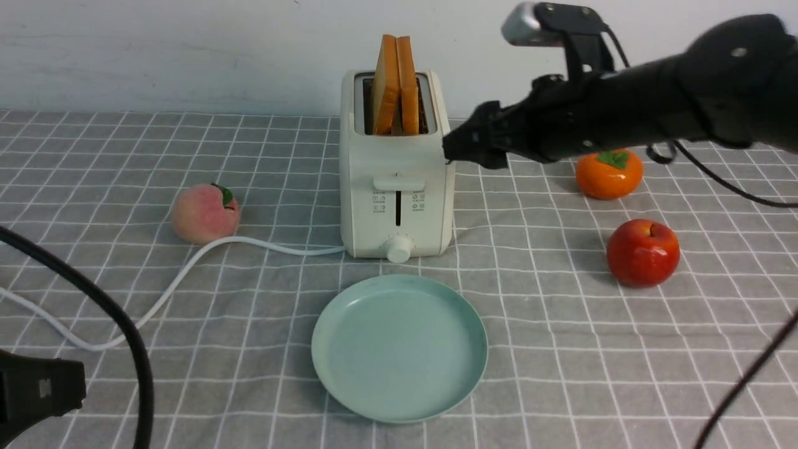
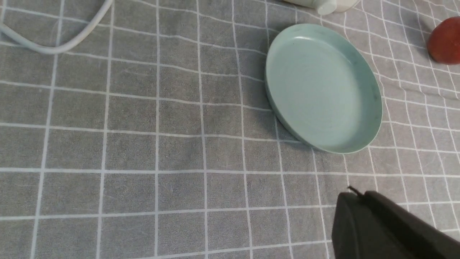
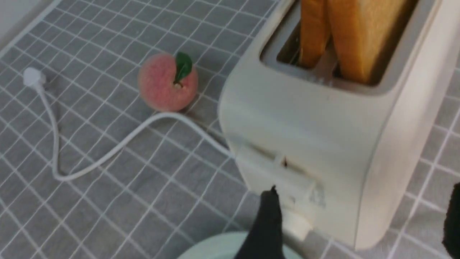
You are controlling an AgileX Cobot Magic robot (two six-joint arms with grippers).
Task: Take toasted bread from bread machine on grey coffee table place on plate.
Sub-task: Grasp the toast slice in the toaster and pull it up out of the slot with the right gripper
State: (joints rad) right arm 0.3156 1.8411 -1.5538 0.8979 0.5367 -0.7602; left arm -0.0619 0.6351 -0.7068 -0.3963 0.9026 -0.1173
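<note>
The toasted bread (image 1: 395,84) stands at the upper centre of the front view, its two slices upright on edge in the slots of the bread machine (image 1: 396,187). Their long axis runs vertically and their orange-brown crust edges face the camera. The broad faces look toward the left and right of the frame. The left slice tilts right, so the two tops touch while the lower parts sit apart in separate slots.

The bread machine rests on the grey coffee table (image 1: 561,349), with its lever (image 1: 399,183) and knob (image 1: 398,248) facing the camera. The plate (image 1: 399,349) lies bare just below it at the frame's lower centre. The small icons (image 1: 399,202) beside the lever slot are too small to read.

The right gripper (image 1: 452,149) hovers at the right side of the bread machine, below the top of the bread. The right wrist view shows its jaws spread wide and holding nothing, which the front view hides. That view also shows the cord (image 3: 118,144) ending in a plug (image 3: 33,76) at its upper left, and the peach (image 3: 168,82).

The left wrist view shows none of the bread, only the plate, the cord, the red apple (image 2: 445,41) and the base of the bread machine. One dark finger of the left gripper (image 2: 373,226) shows at its lower right, and that gripper is closed. An orange fruit (image 1: 609,173) sits at the right of the front view.
</note>
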